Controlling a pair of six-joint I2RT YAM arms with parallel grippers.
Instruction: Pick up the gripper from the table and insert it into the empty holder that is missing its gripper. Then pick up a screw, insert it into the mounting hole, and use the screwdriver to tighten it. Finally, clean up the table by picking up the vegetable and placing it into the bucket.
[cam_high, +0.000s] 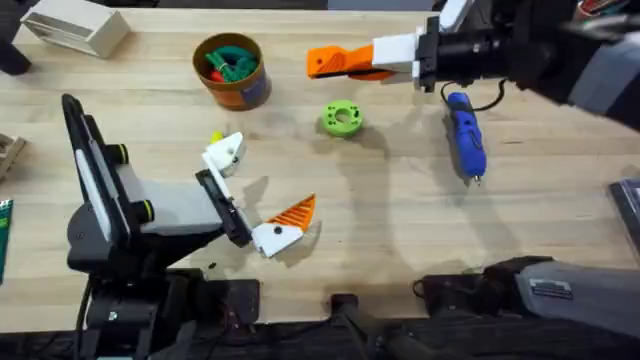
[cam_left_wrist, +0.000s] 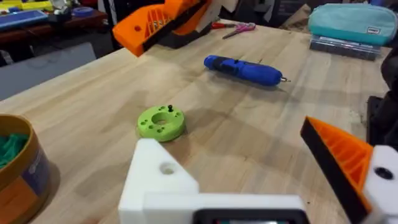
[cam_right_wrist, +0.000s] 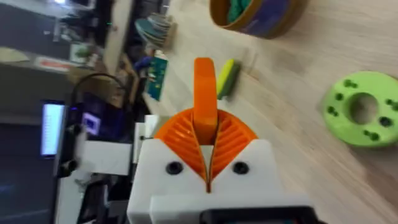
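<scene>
Left gripper (cam_high: 252, 190) sits spread at table centre, its bare holder (cam_high: 224, 153) waiting at 12 o'clock of its tipped finger, while right gripper (cam_high: 335, 63) pinches the gripper (cam_right_wrist: 205, 102) aloft, presumably for insertion.

— Where's the bucket (cam_high: 231, 70)?
— Far side of the table (cam_high: 400, 230), left of the ring (cam_high: 341, 118).
— And the screwdriver (cam_high: 465, 136)?
— Right of the ring, lying flat.
</scene>
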